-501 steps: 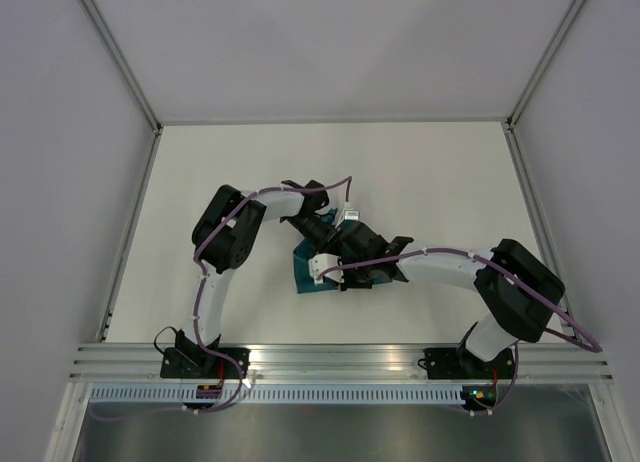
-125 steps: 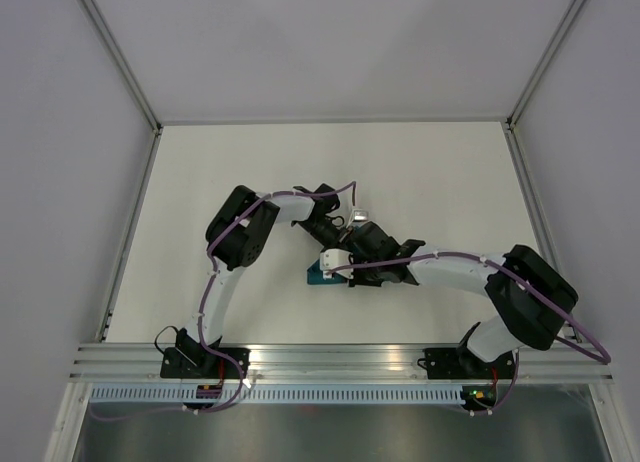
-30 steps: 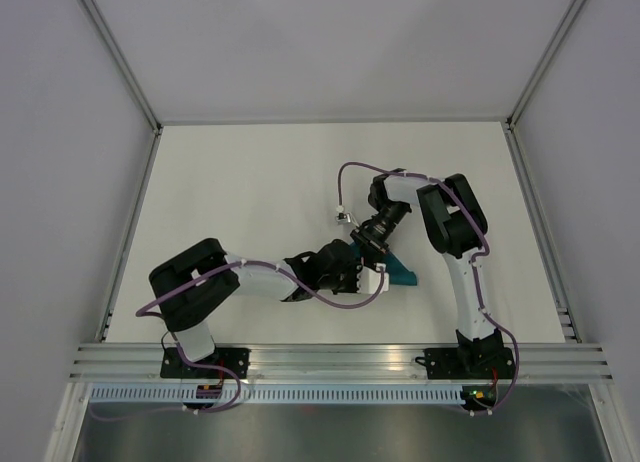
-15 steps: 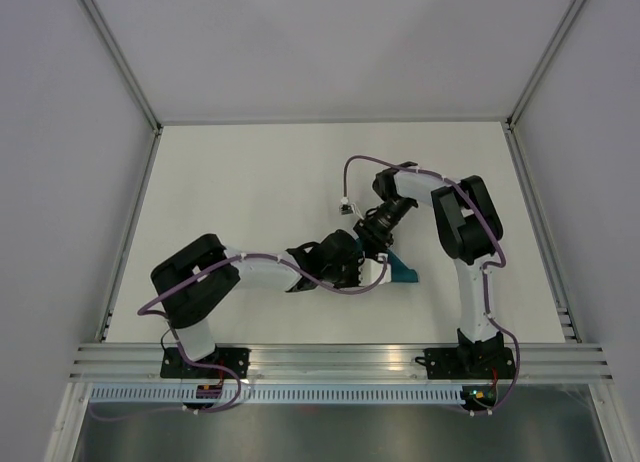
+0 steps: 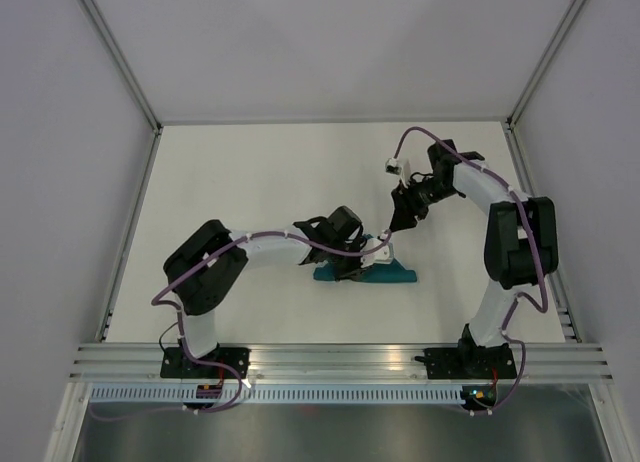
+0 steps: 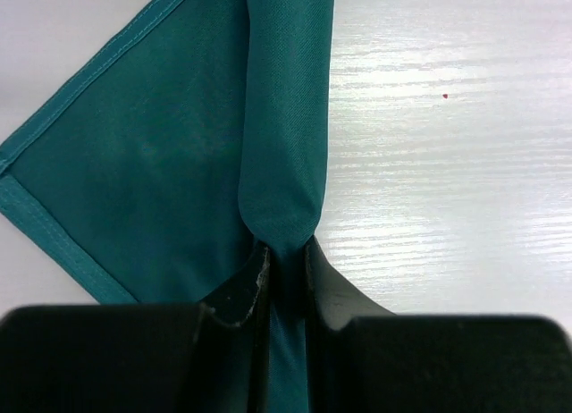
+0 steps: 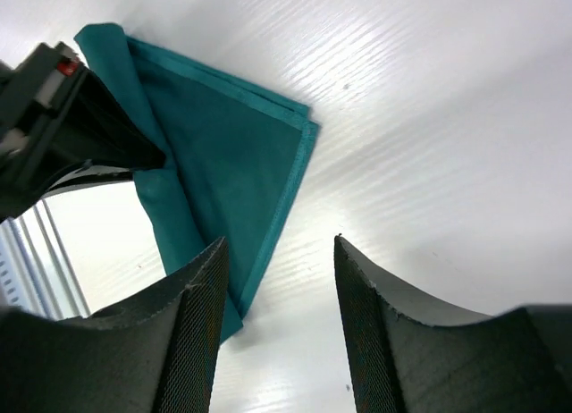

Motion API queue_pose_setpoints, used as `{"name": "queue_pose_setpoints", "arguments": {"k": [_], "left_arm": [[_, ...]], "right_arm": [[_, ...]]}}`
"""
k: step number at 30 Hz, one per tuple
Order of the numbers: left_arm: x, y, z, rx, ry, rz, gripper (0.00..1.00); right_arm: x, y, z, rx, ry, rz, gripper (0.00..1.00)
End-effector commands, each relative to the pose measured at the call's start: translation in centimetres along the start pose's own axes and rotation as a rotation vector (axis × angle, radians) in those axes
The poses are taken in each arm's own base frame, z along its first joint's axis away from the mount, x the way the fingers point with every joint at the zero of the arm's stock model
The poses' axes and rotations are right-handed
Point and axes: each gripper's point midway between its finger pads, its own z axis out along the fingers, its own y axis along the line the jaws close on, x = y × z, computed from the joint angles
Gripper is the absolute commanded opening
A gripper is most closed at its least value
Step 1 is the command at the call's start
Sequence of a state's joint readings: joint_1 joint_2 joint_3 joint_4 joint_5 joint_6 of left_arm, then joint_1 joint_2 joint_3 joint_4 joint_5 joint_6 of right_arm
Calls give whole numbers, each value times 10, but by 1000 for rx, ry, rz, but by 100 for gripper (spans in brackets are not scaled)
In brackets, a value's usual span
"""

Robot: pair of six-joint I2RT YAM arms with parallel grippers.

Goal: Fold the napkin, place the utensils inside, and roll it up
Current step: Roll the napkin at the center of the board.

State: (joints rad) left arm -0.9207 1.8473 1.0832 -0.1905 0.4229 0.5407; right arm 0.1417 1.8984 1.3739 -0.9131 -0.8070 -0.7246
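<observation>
Napkin (image 6: 179, 145) roll pinched by left gripper (image 6: 284, 259), part hidden; right gripper (image 7: 279, 252) wide, empty.

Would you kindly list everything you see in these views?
napkin: one, teal, mid-table, partly rolled, with a flat flap beside the roll
utensil: none visible
table: one, white, under everything
rail: one, silver, along the table's near edge
left gripper: one, black, shut on the napkin's roll
right gripper: one, black, open, beyond the napkin and clear of it
</observation>
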Motion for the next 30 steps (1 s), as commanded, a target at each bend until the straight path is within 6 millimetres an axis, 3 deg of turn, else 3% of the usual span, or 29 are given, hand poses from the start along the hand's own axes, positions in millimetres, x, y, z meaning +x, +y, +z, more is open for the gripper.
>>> {"name": "queue_pose_setpoints", "arguments": {"k": [1, 2, 4, 9, 12, 15, 18, 19, 21, 22, 30], "left_arm": [[42, -32, 0, 193, 152, -224, 2], [34, -29, 0, 210, 139, -238, 2], [44, -29, 0, 251, 175, -312, 2], [37, -20, -1, 344, 168, -448, 2], [38, -12, -1, 371, 166, -517, 2], [42, -4, 0, 385, 178, -568, 2], [48, 0, 1, 408, 198, -621, 2], [51, 4, 3, 417, 210, -662, 2], [51, 8, 4, 413, 208, -668, 2], [54, 8, 4, 417, 220, -692, 2], [60, 12, 4, 448, 244, -756, 3]], "right_arm": [[-33, 6, -30, 80, -157, -115, 56], [-32, 7, -34, 95, -166, -138, 56], [-27, 18, -42, 128, -181, -176, 56], [-29, 37, -58, 208, -244, -300, 58], [-17, 44, -56, 244, -253, -334, 57], [-18, 51, -55, 311, -244, -416, 57], [-13, 63, -39, 356, -192, -497, 58], [-9, 74, -12, 390, -125, -598, 59], [-8, 83, 4, 381, -106, -647, 59], [-5, 77, 11, 414, -75, -660, 59], [14, 84, 65, 439, 63, -810, 59]]}}
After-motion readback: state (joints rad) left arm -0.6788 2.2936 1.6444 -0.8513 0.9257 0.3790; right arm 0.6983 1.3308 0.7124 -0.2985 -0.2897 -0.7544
